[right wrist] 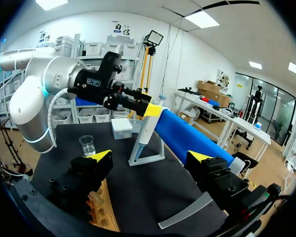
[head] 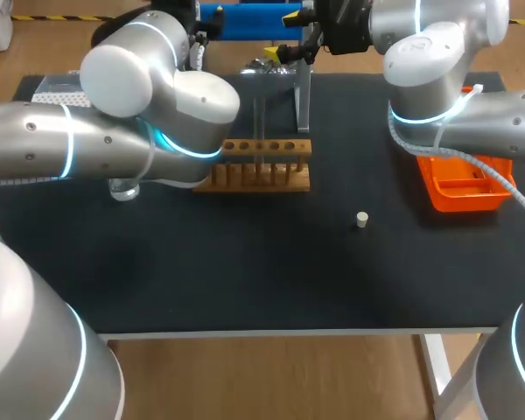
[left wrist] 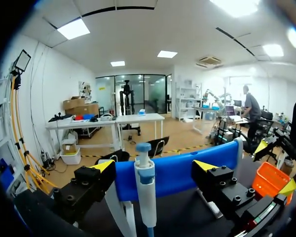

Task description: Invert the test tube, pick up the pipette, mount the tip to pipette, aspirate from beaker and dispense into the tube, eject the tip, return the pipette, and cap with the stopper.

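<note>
The white and blue pipette (left wrist: 146,190) hangs upright on its stand (right wrist: 149,155) at the table's back. My left gripper (left wrist: 154,168) is open, a yellow-tipped finger standing off either side of the pipette without touching it. My right gripper (right wrist: 153,158) is open and empty, a short way to the pipette's right and pointing across at it and at the left gripper (right wrist: 133,101). The wooden tube rack (head: 262,164) stands mid-table; a clear tube (head: 261,131) seems to stand in it. A small pale stopper (head: 361,220) lies to the rack's front right. The beaker (right wrist: 87,144) and the tip box (right wrist: 121,128) sit at the left.
An orange bin (head: 462,185) sits at the right under my right arm. A blue roll (left wrist: 187,168) forms the raised crossbar of the pipette stand at the table's back edge. My left arm's bulky elbow (head: 149,79) hangs over the table's left half, partly covering the beaker.
</note>
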### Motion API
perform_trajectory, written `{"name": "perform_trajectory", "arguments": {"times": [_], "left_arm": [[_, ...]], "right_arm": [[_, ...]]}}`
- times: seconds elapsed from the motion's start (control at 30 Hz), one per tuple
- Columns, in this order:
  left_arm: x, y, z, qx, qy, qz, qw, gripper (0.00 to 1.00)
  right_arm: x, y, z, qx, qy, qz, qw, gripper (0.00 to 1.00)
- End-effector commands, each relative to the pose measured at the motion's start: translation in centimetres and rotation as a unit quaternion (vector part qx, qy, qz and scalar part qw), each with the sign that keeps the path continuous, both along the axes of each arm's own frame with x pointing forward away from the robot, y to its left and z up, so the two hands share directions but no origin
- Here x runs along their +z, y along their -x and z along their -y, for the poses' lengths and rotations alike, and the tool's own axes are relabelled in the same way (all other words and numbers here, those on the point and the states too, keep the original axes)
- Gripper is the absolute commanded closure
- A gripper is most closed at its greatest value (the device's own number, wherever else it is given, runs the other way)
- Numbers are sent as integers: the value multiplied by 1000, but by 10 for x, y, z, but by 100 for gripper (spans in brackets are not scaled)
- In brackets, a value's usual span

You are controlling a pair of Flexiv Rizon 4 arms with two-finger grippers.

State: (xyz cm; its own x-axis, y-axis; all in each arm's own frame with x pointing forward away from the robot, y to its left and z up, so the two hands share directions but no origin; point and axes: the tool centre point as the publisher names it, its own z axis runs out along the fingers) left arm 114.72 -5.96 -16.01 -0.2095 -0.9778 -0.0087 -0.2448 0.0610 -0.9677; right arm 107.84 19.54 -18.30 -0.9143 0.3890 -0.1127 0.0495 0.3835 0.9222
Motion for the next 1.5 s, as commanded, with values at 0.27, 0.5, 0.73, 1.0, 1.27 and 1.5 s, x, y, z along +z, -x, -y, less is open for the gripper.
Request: {"name": "perform_trajectory", "arguments": {"times": [0.27, 0.5, 0.73, 1.0, 1.27, 1.5], "left_arm": [[27, 57, 7, -110, -8, -18, 994, 0], [32, 98, 8, -209, -6, -13, 978, 0], [26, 127, 15, -342, -11, -7, 940, 0], [11, 150, 26, -504, -13, -3, 863, 0], [-1, 166, 36, -574, -28, 2, 819, 0], [-12, 170, 51, -622, -28, -4, 782, 0]], "right_arm": [[1, 0, 0, 1, 1, -1, 1000, 0], [1, 0, 0, 1, 1, -1, 1000, 0], [1, 0, 0, 1, 1, -1, 1000, 0], [1, 0, 0, 1, 1, -1, 1000, 0], [1, 0, 0, 1, 1, -1, 1000, 0], [1, 0, 0, 1, 1, -1, 1000, 0]]}}
